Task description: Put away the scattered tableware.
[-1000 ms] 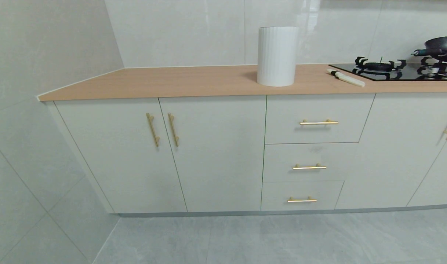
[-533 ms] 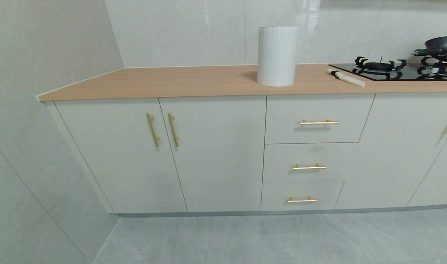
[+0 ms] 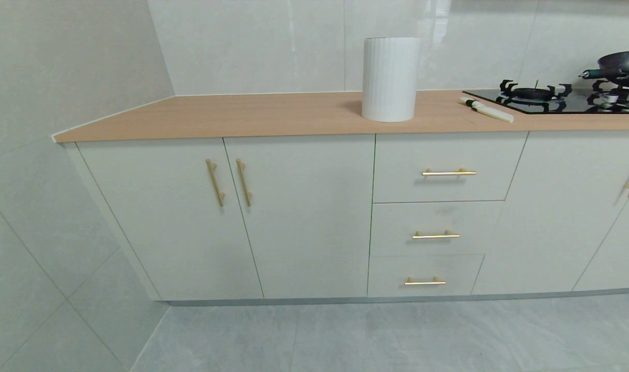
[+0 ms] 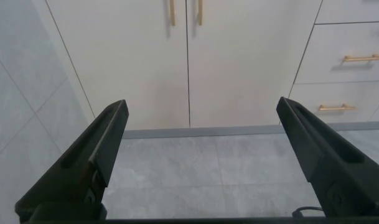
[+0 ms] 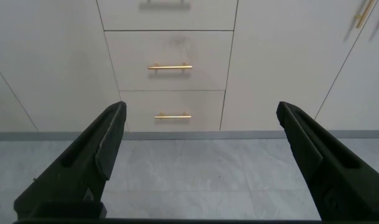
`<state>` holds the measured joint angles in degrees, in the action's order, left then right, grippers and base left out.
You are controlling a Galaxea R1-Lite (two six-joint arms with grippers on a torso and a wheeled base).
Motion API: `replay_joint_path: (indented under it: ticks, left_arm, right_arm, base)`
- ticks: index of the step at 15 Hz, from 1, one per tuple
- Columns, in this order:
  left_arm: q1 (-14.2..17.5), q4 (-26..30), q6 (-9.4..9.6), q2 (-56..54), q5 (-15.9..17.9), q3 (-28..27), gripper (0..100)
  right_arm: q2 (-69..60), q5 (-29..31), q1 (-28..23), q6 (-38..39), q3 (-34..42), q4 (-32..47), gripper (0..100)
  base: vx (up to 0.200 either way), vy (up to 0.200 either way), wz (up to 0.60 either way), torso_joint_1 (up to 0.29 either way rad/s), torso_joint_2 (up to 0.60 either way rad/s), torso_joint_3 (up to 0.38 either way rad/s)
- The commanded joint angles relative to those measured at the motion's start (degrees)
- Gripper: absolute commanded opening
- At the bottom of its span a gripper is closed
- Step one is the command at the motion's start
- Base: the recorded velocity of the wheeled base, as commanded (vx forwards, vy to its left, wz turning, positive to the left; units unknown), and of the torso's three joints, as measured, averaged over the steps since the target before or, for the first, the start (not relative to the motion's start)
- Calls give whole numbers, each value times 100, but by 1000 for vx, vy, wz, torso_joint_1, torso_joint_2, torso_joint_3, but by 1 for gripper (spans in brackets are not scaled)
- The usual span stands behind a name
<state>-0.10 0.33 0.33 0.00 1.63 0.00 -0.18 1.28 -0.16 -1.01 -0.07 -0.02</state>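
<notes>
Head view: a knife (image 3: 486,110) lies on the wooden counter (image 3: 242,116), between a white ribbed canister (image 3: 390,78) and the stove (image 3: 552,101) at right. Left wrist view: the left gripper (image 4: 201,106) is spread wide, facing the double doors (image 4: 239,56). Right wrist view: the right gripper (image 5: 200,109) is likewise spread, facing the drawers (image 5: 170,59).

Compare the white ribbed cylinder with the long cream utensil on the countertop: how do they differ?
The white ribbed cylinder stands upright; the long cream utensil lies flat. The cylinder is tall and wide, the utensil low and slim. Both rest on the wooden countertop.
</notes>
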Motion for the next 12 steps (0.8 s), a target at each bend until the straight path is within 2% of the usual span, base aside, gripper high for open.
replay_joint_path:
  ticks: [1,2,5,10,12]
  left_arm:
    - [1,-7,20,0,4,0,100]
    - [1,2,108,0,4,0,100]
    - [1,2,29,0,4,0,100]
    - [1,2,46,0,4,0,100]
    - [1,2,37,0,4,0,100]
  right_arm:
    - [18,4,-2,13,7,11,100]
    - [18,4,-2,13,7,11,100]
    - [18,4,-2,13,7,11,100]
    - [18,4,-2,31,7,11,100]
    - [18,4,-2,40,7,11,100]
  base:
    - [0,0,0,0,0,0]
    - [0,0,0,0,0,0]
    - [0,0,0,0,0,0]
    - [0,0,0,0,0,0]
    - [200,0,0,2,2,5]
